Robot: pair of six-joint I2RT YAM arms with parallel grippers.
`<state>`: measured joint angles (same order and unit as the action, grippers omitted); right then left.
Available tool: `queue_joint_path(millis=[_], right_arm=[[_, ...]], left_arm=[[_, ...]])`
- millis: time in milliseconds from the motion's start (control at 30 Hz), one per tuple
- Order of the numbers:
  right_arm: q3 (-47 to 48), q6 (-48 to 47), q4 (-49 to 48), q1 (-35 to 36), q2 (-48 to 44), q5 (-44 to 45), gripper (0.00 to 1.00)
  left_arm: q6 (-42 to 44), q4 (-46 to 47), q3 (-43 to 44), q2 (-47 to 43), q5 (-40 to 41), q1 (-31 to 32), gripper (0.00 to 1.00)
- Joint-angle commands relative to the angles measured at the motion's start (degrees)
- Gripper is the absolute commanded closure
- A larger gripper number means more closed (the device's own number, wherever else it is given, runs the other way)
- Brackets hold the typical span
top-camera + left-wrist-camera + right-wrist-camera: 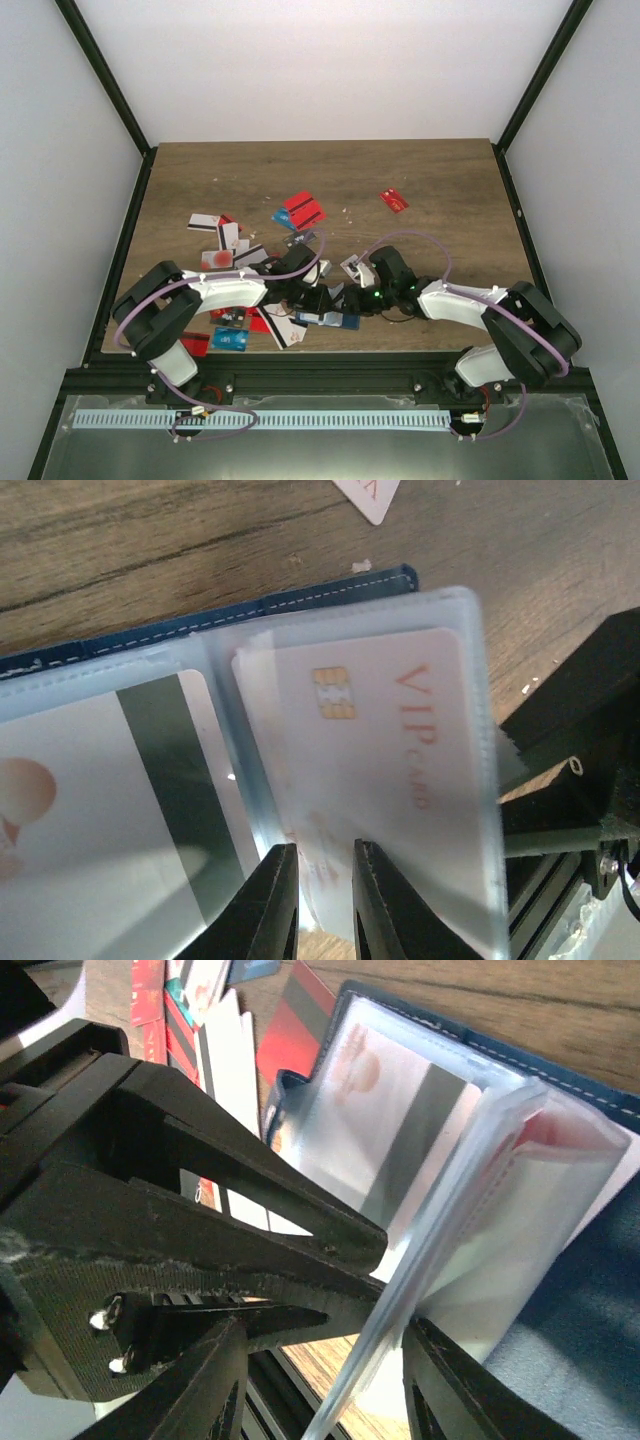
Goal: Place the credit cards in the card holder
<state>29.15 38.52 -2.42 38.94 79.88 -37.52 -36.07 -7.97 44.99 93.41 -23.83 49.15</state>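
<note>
The navy card holder point(330, 320) lies open near the table's front middle, its clear sleeves fanned up. In the left wrist view its stitched navy edge point(300, 600) frames two sleeves. One sleeve holds a card with a grey stripe point(150, 760). My left gripper point(325, 900) is partly open at the near edge of a white VIP card point(370, 740) that sits partly in the other sleeve. My right gripper point(325, 1390) is open, with a raised sleeve leaf point(440, 1250) passing between its jaws over the holder point(580, 1290). Both grippers meet in the top view, left point(322, 297) and right point(345, 298).
Loose cards lie scattered: a red one point(303, 210), a red one far right point(393, 200), a white striped one point(205, 221), and light blue point(229, 340) and red point(195, 343) ones at the front left. The dark frame rail point(330, 375) borders the near edge.
</note>
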Motion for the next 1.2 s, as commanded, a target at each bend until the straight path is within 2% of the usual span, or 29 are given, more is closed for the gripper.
queue_joint_path(millis=[0, 400, 633, 1167], right_arm=[[4.5, -1.9, 1.7, 1.7, 0.1, 0.7, 0.55], [9.9, -3.0, 6.7, 3.8, 2.0, 3.4, 0.53], [12.5, -2.8, 7.9, 5.7, 3.6, 4.2, 0.52], [20.4, -1.5, 9.8, 13.5, 14.7, 7.8, 0.52]], left_arm=[[-0.6, 2.6, -0.3, -4.1, -1.5, 0.3, 0.82], [-0.6, -0.3, -1.3, -8.5, 2.4, 0.0, 0.84], [-1.2, -4.8, -3.4, -15.4, 8.6, -0.5, 0.85], [-3.6, -10.2, -13.6, -30.7, 14.6, -4.0, 0.86]])
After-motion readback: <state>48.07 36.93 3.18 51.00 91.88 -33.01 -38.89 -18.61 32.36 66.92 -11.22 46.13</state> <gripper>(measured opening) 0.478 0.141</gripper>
